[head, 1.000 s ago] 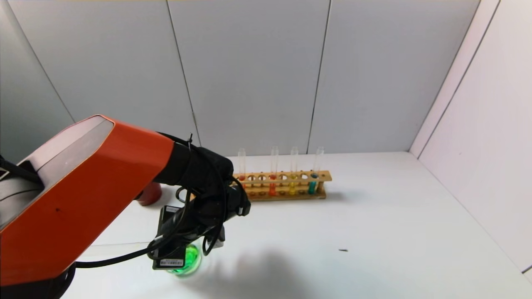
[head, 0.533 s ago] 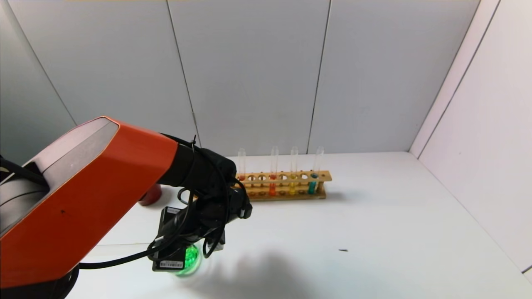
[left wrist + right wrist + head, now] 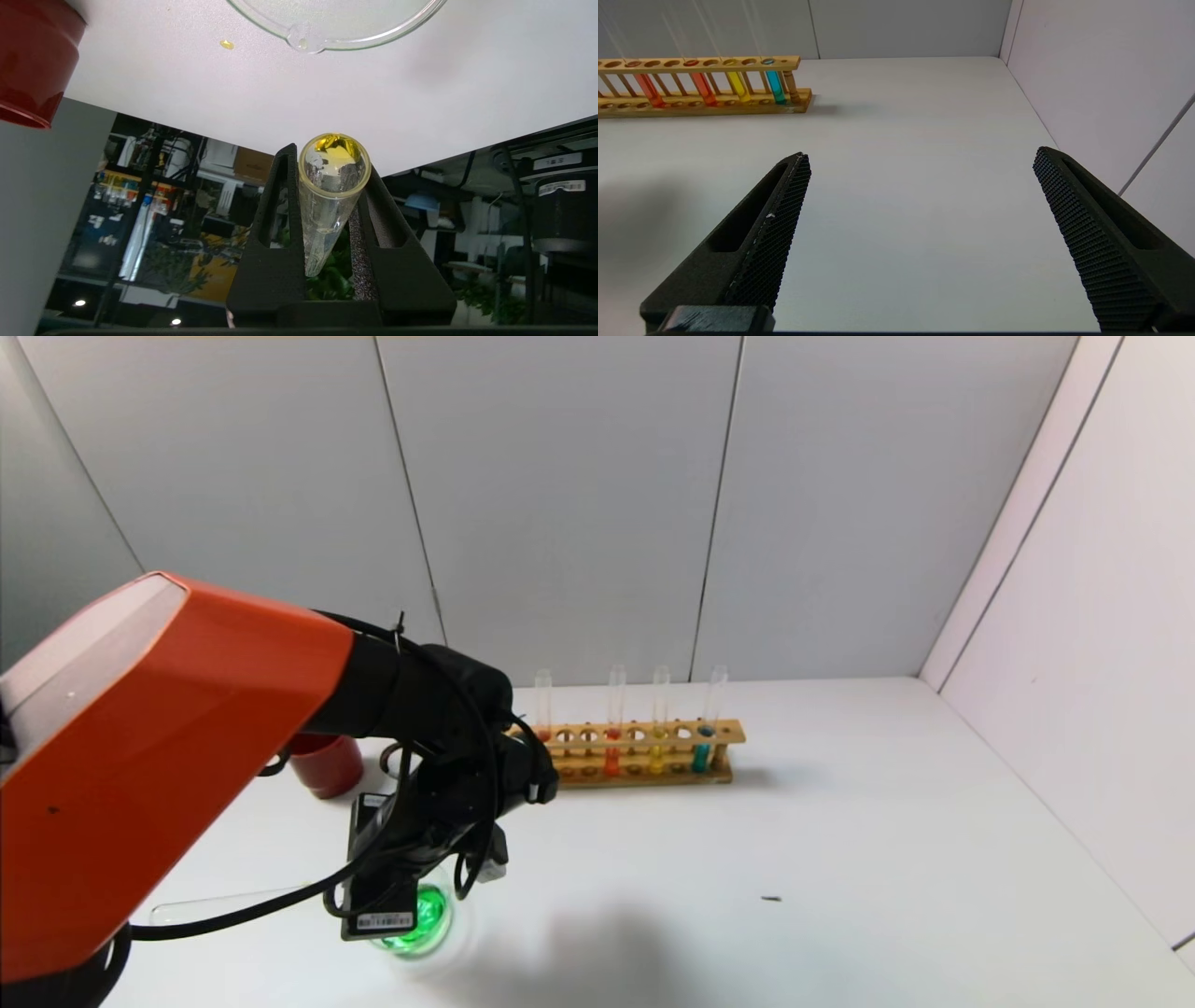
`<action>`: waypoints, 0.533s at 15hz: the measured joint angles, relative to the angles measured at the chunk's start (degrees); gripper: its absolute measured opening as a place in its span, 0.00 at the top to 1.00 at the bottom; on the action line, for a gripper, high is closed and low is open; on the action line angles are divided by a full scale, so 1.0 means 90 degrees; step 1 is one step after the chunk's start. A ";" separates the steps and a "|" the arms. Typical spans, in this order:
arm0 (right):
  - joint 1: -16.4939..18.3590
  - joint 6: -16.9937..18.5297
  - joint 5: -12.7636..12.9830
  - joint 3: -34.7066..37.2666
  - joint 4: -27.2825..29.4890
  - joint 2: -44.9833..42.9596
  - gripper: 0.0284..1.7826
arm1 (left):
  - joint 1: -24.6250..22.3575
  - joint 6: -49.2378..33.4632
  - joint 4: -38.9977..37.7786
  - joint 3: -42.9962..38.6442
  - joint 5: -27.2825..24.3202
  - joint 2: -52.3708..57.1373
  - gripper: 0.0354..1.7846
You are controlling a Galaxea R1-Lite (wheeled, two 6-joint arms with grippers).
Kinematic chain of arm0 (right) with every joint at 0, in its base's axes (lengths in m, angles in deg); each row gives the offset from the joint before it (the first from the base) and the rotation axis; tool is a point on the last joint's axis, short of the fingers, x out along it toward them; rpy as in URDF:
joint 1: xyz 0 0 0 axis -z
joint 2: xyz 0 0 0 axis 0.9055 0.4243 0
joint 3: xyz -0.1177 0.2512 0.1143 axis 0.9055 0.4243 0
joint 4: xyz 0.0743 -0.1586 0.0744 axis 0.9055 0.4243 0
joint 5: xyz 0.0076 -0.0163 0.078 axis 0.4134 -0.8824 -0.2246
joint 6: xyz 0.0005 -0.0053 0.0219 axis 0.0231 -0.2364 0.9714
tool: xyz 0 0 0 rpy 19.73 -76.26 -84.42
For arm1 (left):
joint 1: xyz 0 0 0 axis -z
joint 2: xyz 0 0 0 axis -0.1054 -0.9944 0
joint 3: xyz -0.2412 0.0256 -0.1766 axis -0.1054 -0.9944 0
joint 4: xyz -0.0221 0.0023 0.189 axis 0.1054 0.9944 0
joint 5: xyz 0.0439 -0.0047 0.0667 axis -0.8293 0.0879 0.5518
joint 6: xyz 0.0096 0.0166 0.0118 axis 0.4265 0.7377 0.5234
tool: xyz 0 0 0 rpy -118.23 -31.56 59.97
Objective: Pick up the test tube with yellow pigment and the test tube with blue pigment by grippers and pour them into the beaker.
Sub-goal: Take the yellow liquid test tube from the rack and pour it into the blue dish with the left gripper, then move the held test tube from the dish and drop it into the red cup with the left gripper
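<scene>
My left gripper (image 3: 408, 894) hangs over the beaker (image 3: 427, 921), which holds bright green liquid. In the left wrist view the left gripper (image 3: 332, 161) is shut on a clear test tube (image 3: 327, 205). The tube is nearly empty, with a little yellow liquid at its mouth. Its mouth points toward the beaker's rim and pouring lip (image 3: 299, 36). A yellow tube (image 3: 657, 758) and a teal-blue tube (image 3: 702, 754) stand in the wooden rack (image 3: 644, 773). My right gripper (image 3: 922, 154) is open and empty above bare table, out of the head view.
A dark red cup (image 3: 327, 763) stands behind the left arm, also in the left wrist view (image 3: 32, 60). The clear tube (image 3: 224, 903) in my left gripper shows left of the beaker. A yellow drop (image 3: 227, 44) lies near the beaker. Two orange-red tubes (image 3: 703, 87) stand in the rack.
My left arm has shifted only slightly, uncovering more of the red cup and the held tube. The gripper stays over the beaker with the tube in it.
</scene>
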 joint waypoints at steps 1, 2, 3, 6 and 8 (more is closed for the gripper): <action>-0.0001 0.0001 0.0000 0.0000 0.0000 0.0000 0.02 | -0.0061 -0.0168 -0.0007 0.0058 -0.0077 0.0175 0.84; -0.0004 0.0001 0.0000 0.0000 0.0000 0.0000 0.02 | -0.0145 -0.0370 -0.0009 0.0141 -0.0167 0.0349 0.84; -0.0004 0.0001 0.0000 0.0000 0.0000 0.0000 0.02 | -0.0248 -0.0566 -0.0012 0.0217 -0.0293 0.0554 0.84; -0.0001 0.0001 -0.0005 0.0000 0.0000 0.0000 0.02 | -0.0478 -0.0931 -0.0065 0.0303 -0.0424 0.1238 0.84; -0.0001 0.0001 -0.0005 0.0000 0.0000 0.0000 0.02 | -0.0631 -0.1392 -0.0321 0.0297 -0.0470 0.1783 0.84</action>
